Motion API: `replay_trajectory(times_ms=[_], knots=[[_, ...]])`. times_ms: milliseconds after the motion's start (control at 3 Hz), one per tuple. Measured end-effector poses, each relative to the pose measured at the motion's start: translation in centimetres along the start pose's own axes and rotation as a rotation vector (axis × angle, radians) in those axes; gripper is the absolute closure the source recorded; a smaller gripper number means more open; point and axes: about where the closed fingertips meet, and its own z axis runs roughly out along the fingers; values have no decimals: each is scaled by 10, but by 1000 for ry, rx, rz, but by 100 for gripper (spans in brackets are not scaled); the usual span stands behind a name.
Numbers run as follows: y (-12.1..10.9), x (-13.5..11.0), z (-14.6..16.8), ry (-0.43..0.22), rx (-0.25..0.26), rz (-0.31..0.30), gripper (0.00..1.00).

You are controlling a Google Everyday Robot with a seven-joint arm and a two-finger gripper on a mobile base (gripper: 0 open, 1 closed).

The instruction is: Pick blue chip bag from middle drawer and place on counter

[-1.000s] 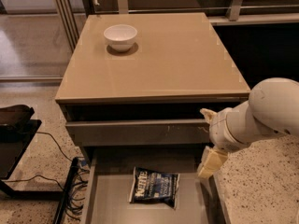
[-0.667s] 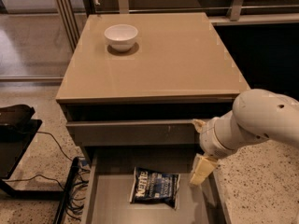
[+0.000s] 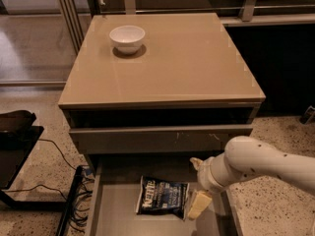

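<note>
The blue chip bag [image 3: 162, 197] lies flat on the floor of the open middle drawer [image 3: 113, 215], white "Kettle" lettering at its left end. My gripper [image 3: 197, 191] hangs from the white arm coming in from the right and sits low in the drawer at the bag's right edge. One cream finger [image 3: 198, 203] points down beside the bag and the other [image 3: 196, 163] sits higher behind it. Nothing is held. The counter [image 3: 197, 63] is the glossy beige top of the cabinet above.
A white bowl [image 3: 127, 38] stands on the counter's back left. The closed drawer front [image 3: 162, 139] with scratch marks is just above the open drawer. A black stand and cables [image 3: 29, 181] sit on the speckled floor at the left.
My arm and gripper have moved left and down into the drawer, from beside its right wall to the right edge of the chip bag. The bag has not moved.
</note>
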Motion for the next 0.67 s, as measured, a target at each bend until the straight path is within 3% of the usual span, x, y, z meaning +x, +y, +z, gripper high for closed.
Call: replay_trajectory(times_ms=[667], knots=[[14, 54, 93, -80, 1, 41, 0]])
